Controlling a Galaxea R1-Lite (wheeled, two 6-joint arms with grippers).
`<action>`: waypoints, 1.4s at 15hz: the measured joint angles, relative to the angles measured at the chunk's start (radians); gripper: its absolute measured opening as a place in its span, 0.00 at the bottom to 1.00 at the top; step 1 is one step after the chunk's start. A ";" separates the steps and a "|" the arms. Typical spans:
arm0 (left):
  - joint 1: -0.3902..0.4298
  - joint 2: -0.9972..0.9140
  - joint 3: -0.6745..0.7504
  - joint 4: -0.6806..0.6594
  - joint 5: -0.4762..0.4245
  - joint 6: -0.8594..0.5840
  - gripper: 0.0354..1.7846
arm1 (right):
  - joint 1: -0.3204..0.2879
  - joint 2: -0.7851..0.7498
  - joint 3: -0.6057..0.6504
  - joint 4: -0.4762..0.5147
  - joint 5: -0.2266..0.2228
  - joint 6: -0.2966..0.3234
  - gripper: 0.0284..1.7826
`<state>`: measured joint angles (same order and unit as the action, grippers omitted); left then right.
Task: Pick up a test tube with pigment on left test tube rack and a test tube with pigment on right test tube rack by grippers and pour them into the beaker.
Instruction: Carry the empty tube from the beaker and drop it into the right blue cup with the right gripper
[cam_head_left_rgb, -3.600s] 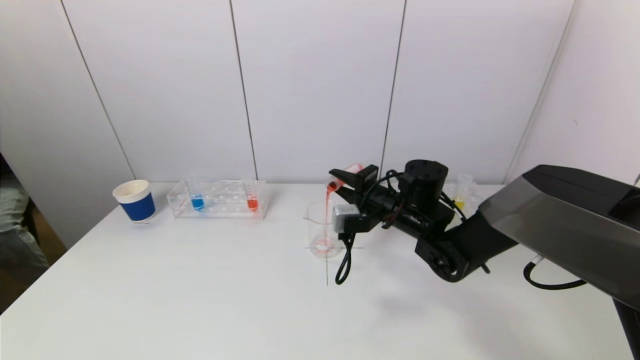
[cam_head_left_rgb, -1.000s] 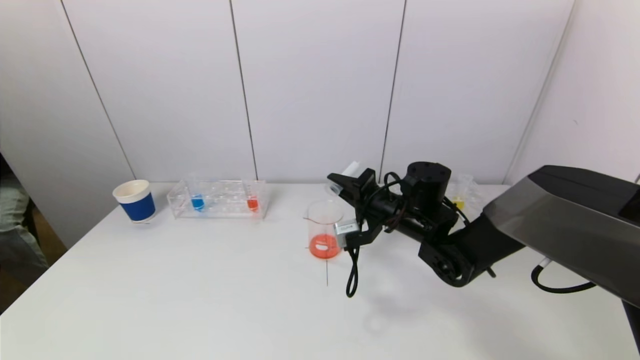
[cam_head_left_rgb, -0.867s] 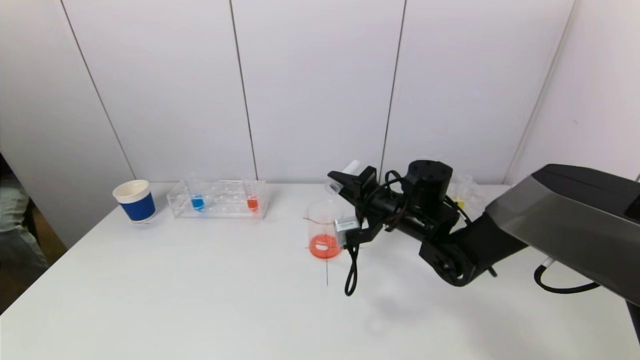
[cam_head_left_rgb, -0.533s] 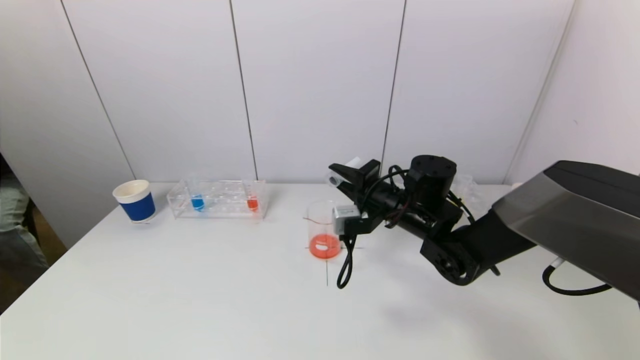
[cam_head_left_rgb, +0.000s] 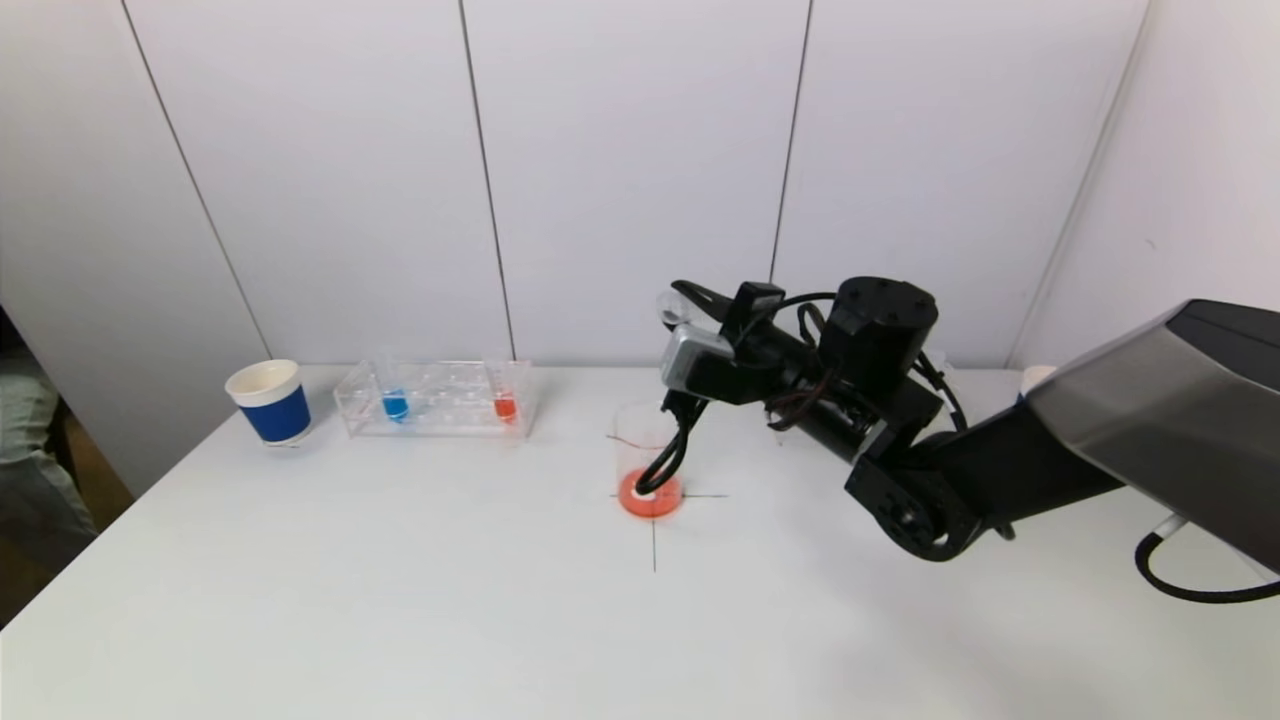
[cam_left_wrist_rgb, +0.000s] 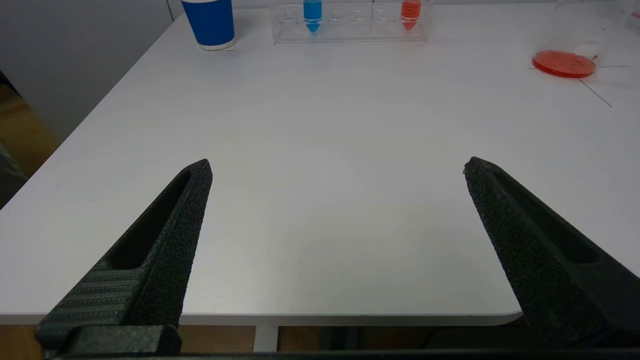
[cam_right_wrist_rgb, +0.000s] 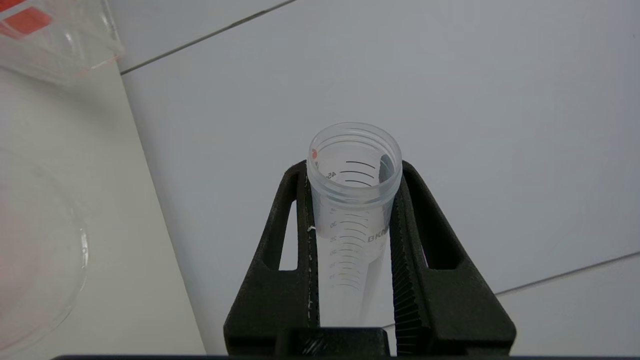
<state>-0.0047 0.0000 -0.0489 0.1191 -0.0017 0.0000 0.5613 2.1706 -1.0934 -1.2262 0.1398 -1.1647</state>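
My right gripper is shut on a clear, empty test tube, held above and just behind the beaker. The tube's open mouth points toward the left rack side, and a small red drop clings to its rim. Orange-red liquid lies in the beaker's bottom. The left rack holds a blue tube and a red tube. My right arm hides the right rack. Well above the table at its near edge, my left gripper is open and holds nothing.
A blue paper cup stands left of the left rack. A black cable hangs from my right wrist in front of the beaker. A thin cross mark is drawn on the table under the beaker. The white wall is close behind.
My right gripper has risen and turned the emptied tube away from the beaker's rim. The wrist cable now dangles across the beaker. The left arm has not moved.
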 joint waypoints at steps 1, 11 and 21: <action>0.000 0.000 0.000 0.000 0.000 0.000 0.99 | 0.001 -0.012 -0.005 0.006 -0.017 0.039 0.25; 0.000 0.000 0.000 0.000 0.000 0.000 0.99 | -0.016 -0.135 -0.081 0.138 -0.252 0.486 0.25; 0.000 0.000 0.000 0.000 0.000 0.000 0.99 | -0.232 -0.274 -0.186 0.431 -0.303 0.795 0.25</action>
<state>-0.0043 0.0000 -0.0489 0.1191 -0.0013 0.0000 0.3296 1.8964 -1.2796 -0.7955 -0.1634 -0.3698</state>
